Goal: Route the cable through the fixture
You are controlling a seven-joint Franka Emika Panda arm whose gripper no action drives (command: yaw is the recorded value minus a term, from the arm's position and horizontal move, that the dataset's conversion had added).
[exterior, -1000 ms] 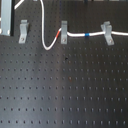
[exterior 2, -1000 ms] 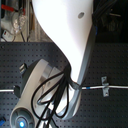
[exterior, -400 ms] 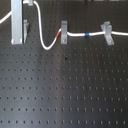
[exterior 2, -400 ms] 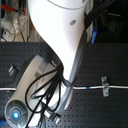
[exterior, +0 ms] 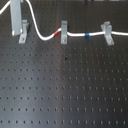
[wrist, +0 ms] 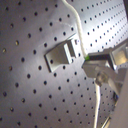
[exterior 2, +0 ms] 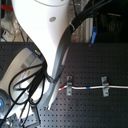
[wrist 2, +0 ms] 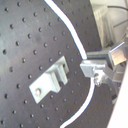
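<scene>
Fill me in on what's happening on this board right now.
A robot arm is threading a white cable through three metal clips on a black perforated board. The cable already sits in the middle clip and the right clip. The gripper pinches the cable beside the left clip, which it has not yet entered.

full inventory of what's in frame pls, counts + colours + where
Perforated board: 1, black, carries everything.
Fixtures: 3, grey, one row across the first exterior view's top: left, middle, right.
Cable: 1, white, lies in the middle and right fixtures, rises past the left fixture; red band by the middle fixture, blue band between middle and right.
Arm: 1, white with black cables, fills the second exterior view's left.
Claw: 1, metal, shut on cable beside the left fixture.
</scene>
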